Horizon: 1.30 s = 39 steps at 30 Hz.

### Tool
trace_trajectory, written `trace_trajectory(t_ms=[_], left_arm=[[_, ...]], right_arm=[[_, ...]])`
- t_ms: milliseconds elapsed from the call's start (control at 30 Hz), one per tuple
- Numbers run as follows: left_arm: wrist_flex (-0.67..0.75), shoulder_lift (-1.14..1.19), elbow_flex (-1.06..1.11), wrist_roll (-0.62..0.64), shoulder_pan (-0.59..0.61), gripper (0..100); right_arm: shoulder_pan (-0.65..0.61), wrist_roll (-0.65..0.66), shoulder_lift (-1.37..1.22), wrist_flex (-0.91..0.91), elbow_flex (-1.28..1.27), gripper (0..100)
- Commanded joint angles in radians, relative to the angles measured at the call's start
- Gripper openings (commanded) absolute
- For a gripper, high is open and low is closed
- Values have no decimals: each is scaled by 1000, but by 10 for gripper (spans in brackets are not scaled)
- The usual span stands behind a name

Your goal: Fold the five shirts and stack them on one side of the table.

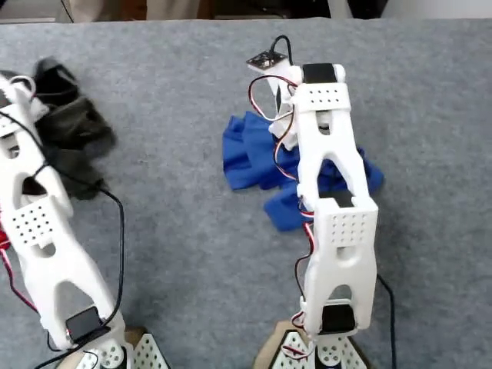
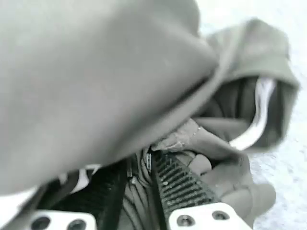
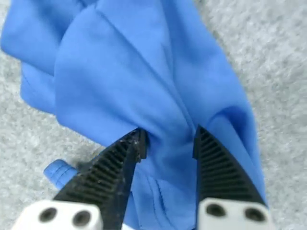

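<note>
High view: the blue shirt point(image 1: 246, 157) sits crumpled mid-bench point(image 1: 177, 254), long axis running roughly 10 to 4 o'clock. The right arm point(image 1: 330, 154) stretches straight over it toward 12, while the dark shirt point(image 1: 73, 127) is heaped well off at the 10 o'clock corner by the far end of the left arm point(image 1: 34, 223). Left wrist view: the left gripper point(image 2: 144, 160) looks clamped nearly closed on a wad of that dark cloth. Right wrist view: the right gripper point(image 3: 168, 136) has its jaws only partway apart with a ridge of blue fabric bunched between them, so I'd say it hasn't got the shirt pinched yet, and it's easily the nearer arm for spreading it.
</note>
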State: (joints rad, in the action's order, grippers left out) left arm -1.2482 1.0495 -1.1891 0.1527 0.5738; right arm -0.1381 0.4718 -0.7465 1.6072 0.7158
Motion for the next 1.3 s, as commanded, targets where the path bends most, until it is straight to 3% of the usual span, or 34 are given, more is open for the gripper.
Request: trace_trajectory(t_ms=[0, 133, 233, 300, 533, 733, 933, 1000, 1167, 1267], left_arm=[[-127, -19, -78, -5, -2, 60], [-356, -19, -150, 5, -94, 194], [-468, -18, -226, 5, -166, 206], [-508, -15, -275, 5, -204, 206], [-514, -38, -279, 6, -316, 206], [-514, -143, -92, 8, -496, 206], [-509, -185, 86, 112, -658, 206], [-509, -176, 95, 124, -671, 206], [-509, -174, 192, 149, -779, 206], [-508, -162, 212, 196, -852, 207]], right_arm=[[-10, 3, -30, -26, 13, 171], [2, 3, -102, -23, 22, 147], [28, 3, -137, -25, 35, 4], [59, 2, -142, -12, 56, 23], [188, 2, -145, 97, 254, 5], [260, 6, -147, 130, 361, 5], [262, 8, -148, 130, 358, 9], [263, 5, -148, 132, 358, 36], [280, 2, -140, 132, 395, 210], [280, 8, -142, 175, 452, 248]])
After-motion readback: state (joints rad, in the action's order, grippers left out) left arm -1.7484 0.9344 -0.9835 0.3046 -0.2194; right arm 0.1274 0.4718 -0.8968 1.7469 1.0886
